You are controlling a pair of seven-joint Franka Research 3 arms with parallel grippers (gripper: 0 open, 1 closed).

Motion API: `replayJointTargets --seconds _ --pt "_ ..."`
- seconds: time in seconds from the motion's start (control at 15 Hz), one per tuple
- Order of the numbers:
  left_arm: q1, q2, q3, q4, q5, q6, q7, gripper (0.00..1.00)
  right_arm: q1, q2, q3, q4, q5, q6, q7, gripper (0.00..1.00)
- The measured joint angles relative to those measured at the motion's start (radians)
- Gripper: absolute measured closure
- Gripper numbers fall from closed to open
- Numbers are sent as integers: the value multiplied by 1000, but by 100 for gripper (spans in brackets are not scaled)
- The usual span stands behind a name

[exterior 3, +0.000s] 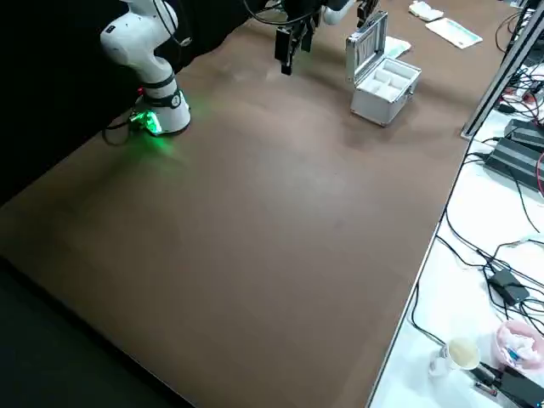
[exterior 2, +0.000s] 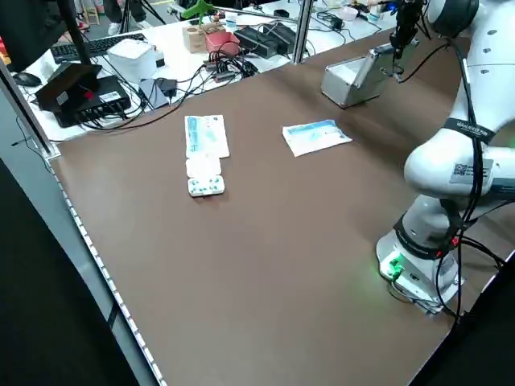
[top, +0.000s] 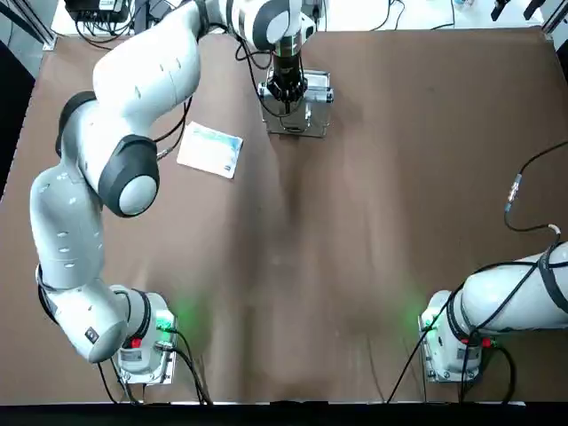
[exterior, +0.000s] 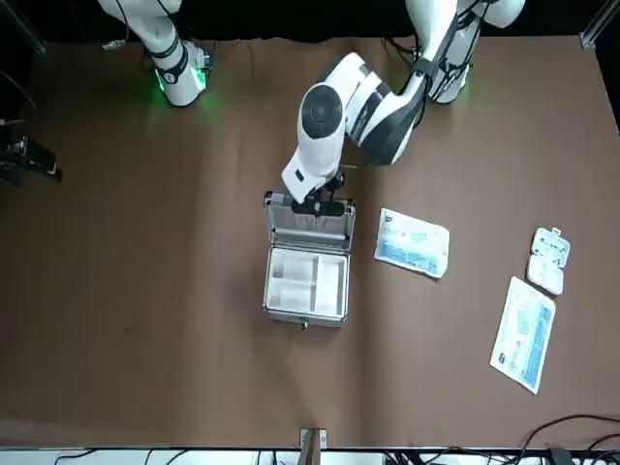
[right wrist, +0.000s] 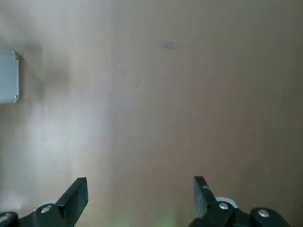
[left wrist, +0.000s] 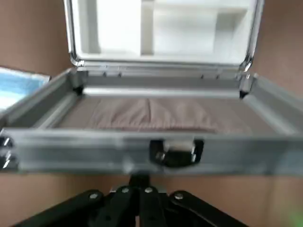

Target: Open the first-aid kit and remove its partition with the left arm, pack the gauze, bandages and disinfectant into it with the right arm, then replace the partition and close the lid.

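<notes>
- Kit [exterior: 304,312] stands in the middle of the front view, a little left of centre, on the brown bench [exterior: 145,320].
- Its lid [exterior: 310,223] is already up, so I judge the first step, the opening, as done or nearly done.
- The white partition [exterior: 308,279] lies inside the kit again, so taking it out and putting it back are done.
- Only closing the lid is left.
- The left arm [exterior: 325,116] reaches to the upper edge of the lid. Its jaws look closed together just at the rim with the latch. Whether they really pinch the rim, I cannot tell.
- The right arm [exterior: 165,48] is at the upper left of the front view. In its wrist view the jaws are wide open, hold nothing, and hang over bare bench.
- Count: one kit, one lid, one partition, two arms.
- Count of supplies on the bench, all at the right of the front view: one blue-and-white flat pack [exterior: 412,242] just beside the kit, one small white packet [exterior: 547,260], and one long flat pack [exterior: 523,334] below it.
- A disinfectant bottle I cannot find in any view.
</notes>
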Motion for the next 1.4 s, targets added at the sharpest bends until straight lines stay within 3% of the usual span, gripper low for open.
replayJointTargets --seconds 0.4,0.53,0.8,1.13,1.4 --pt "6 24 35 0 52 189 0 99 1 0 1 0 0 0 0 1" --pt "9 41 72 0 67 305 0 99 1 0 3 0 0 -1 0 1" --pt "12 50 107 5 67 364 1 99 2 0 4 0 0 0 0 1" --pt "18 3 115 28 76 294 8 97 2 0 5 0 0 0 0 1" --pt "86 -87 115 31 78 104 147 62 2 0 5 0 0 0 0 1"
